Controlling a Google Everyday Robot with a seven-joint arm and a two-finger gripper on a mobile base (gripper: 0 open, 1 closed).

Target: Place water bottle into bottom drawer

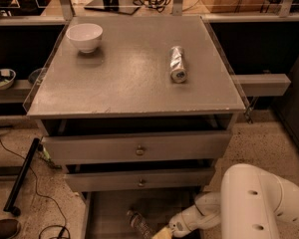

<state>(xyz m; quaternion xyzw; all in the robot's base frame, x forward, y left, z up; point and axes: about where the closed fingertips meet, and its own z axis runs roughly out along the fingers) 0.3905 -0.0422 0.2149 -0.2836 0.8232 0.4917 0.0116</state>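
Water bottle [138, 224] in bottom drawer [107, 210] — gripper [162, 233] beside

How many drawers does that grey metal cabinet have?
3: the top knobbed grey drawer, the middle knobbed one beneath it, and the open bottom drawer, where the pincer is by the clear plastic water bottle.

White bowl [84, 36], silver can [178, 63]; clear water bottle [139, 224], tan pincer [162, 232] over grey bottom drawer [109, 206].

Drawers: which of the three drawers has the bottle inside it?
The bottom drawer, pulled out furthest. The water bottle is inside it, with the gripper right beside it. The top drawer and middle drawer, each with a knob, are barely open.
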